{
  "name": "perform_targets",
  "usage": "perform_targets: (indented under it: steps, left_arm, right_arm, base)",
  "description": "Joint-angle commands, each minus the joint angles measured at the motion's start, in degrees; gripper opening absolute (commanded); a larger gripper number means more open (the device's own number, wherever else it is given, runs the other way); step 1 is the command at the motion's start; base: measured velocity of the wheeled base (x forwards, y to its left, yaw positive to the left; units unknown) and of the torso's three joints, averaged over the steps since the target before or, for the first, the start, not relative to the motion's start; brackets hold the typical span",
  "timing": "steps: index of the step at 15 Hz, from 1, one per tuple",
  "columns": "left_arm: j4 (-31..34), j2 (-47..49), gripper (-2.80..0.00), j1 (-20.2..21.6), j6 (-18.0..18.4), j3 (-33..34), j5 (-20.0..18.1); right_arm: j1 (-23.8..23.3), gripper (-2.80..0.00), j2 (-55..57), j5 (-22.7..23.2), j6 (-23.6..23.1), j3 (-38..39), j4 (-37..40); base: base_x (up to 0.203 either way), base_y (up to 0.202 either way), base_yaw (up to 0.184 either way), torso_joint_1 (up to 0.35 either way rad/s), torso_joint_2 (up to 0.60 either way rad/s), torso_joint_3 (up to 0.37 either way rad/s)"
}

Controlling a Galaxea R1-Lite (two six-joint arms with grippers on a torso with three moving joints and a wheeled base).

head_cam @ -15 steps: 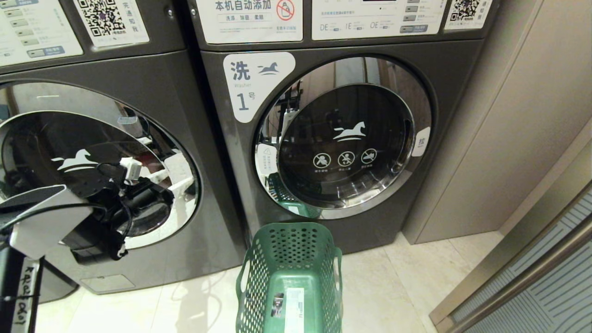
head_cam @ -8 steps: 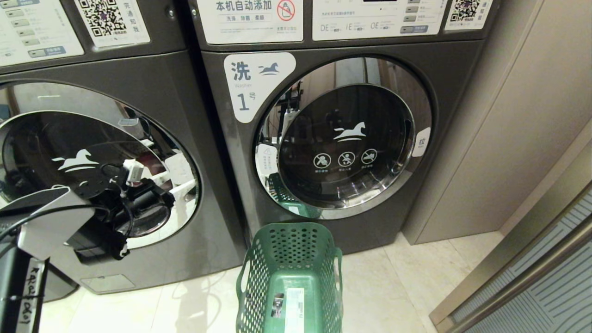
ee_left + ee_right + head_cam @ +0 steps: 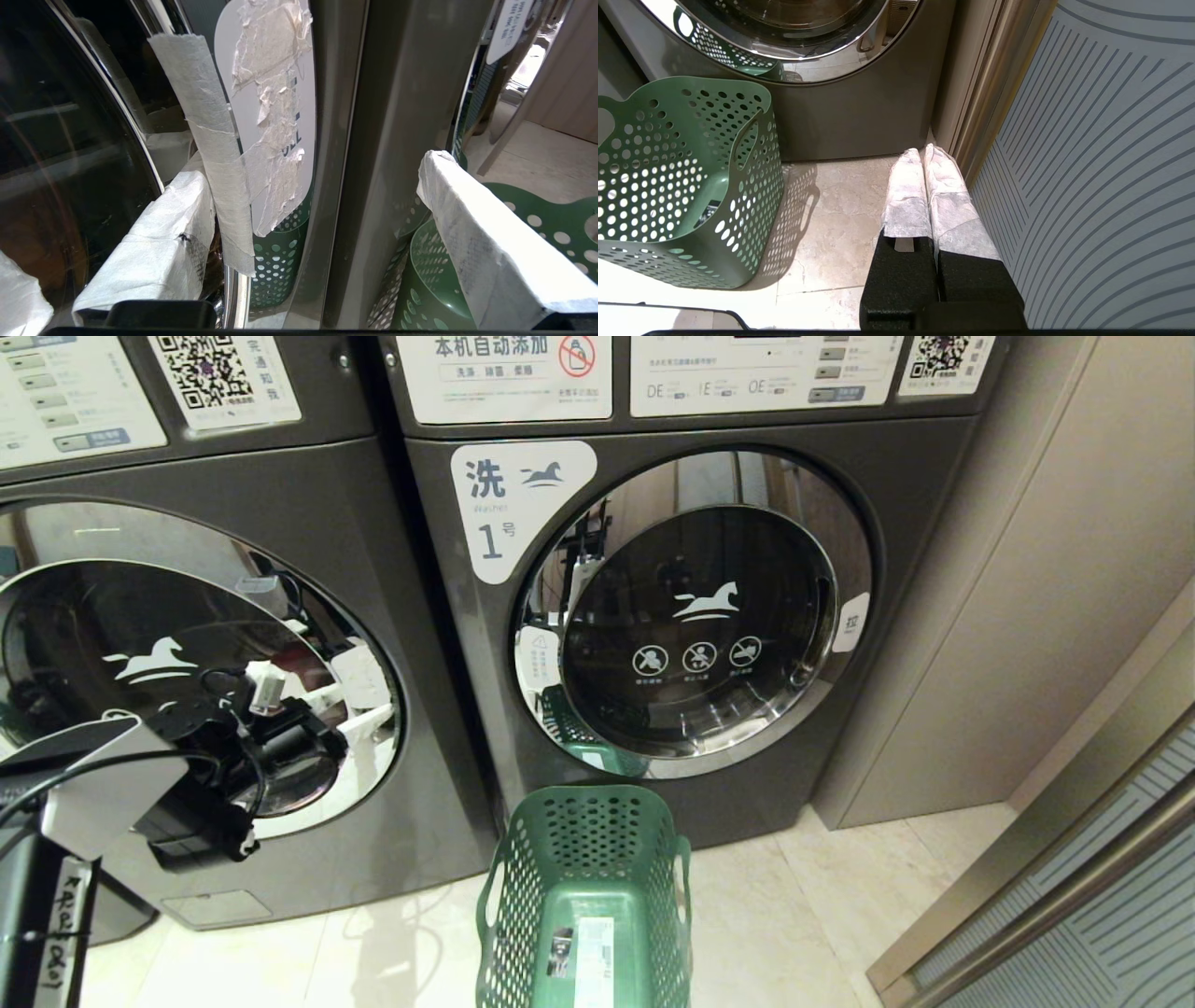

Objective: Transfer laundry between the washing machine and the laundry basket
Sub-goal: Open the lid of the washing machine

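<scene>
Slightly turned at the wrist, left gripper (image 3: 303, 196) has jaws wide and empty beside washing machine (image 3: 187, 644) door; I should hook its taped edge squarely.

The left washing machine (image 3: 308, 569) is cut off at the frame edge, its number label out of view.

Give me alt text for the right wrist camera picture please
The right gripper, fingers wrapped in white and pressed shut, hangs empty over pale floor tiles. The empty green laundry basket stands beside it before a dark washing machine.
</scene>
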Motion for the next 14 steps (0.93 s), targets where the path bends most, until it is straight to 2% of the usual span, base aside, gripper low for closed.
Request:
perform_targets:
  steps: [1,4,8,14]
  left_arm:
    - [-0.60,0.13,0.00,-0.03,-0.04,0.05,-1.79]
    - [-0.60,0.30,0.00,-0.03,-0.11,0.13,-3.79]
    - [-0.60,0.23,0.00,-0.03,0.00,0.77,-9.39]
    - [-0.60,-0.66,0.00,0.49,0.48,2.33,-12.01]
  right_arm:
    - [-0.02,-2.80,0.07,0.06,-0.06,0.00,0.00]
    - [-0.02,-2.80,0.07,0.06,-0.06,0.00,0.00]
    - [-0.02,-2.80,0.07,0.06,-0.06,0.00,0.00]
    - [-0.02,-2.80,0.07,-0.02,-0.06,0.00,0.00]
  base:
    - [0.000,0.000,0.000,0.000,0.00,0.000]
    - [0.000,0.000,0.000,0.000,0.00,0.000]
    - [0.000,0.000,0.000,0.000,0.00,0.000]
    - [0.000,0.000,0.000,0.000,0.00,0.000]
